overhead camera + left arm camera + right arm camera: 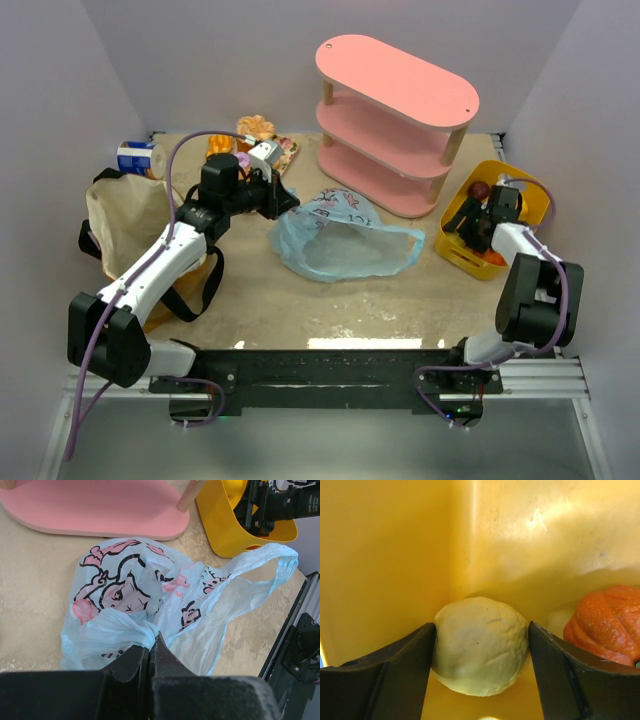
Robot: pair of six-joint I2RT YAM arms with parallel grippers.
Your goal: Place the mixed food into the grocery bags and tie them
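The light-blue grocery bag (345,235) with pink cartoon prints (125,587) lies slack on the table's middle. My left gripper (290,203) (151,642) is shut on a bunched fold at the bag's left edge. The tan canvas tote (130,215) stands at the left beside my left arm. My right gripper (470,222) (481,627) reaches down into the yellow basket (525,190); both of its fingers touch the sides of a pale yellow round fruit (480,645) near the basket's wall (395,555). An orange bun (605,622) (492,257) lies just to its right.
A pink three-tier shelf (395,120) (95,505) stands at the back, between bag and basket (220,530). A blue-and-white can (137,157) and orange and purple things sit at the back left. A dark red fruit (481,190) lies in the basket.
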